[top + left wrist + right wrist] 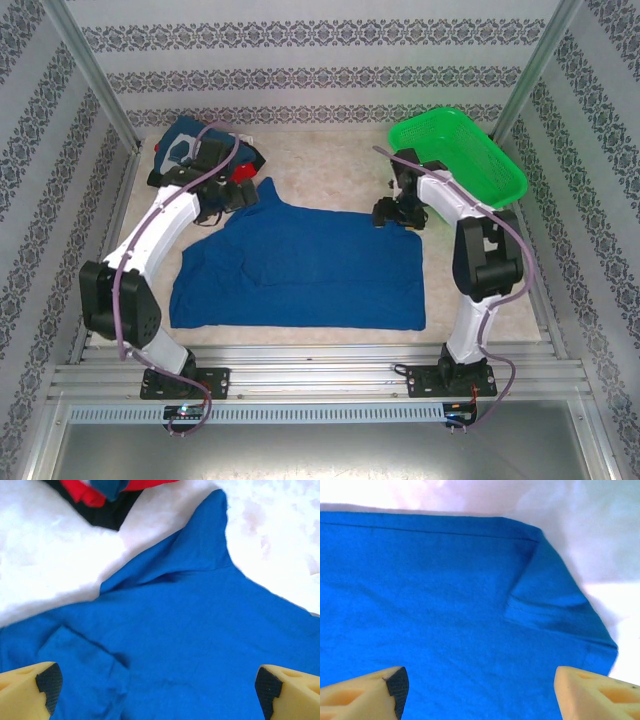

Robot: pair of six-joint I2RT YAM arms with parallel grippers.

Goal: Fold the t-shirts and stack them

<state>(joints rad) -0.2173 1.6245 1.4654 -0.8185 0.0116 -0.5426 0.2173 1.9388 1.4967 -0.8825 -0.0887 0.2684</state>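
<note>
Left end effector, fingers cropped, seemingly above blue t-shirt.

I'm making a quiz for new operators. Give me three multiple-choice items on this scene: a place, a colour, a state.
1. Where is the green basket? A far right B far left C near edge
2. What colour is the spread shirt? A red B royal blue C black
3. How is the left tool? A shut on cloth B open above the shirt C shut, empty
Answers: 1 A, it stands at the table's far right corner. 2 B, blue cloth covers the middle. 3 B, its pads stand wide apart over flat cloth.
</note>
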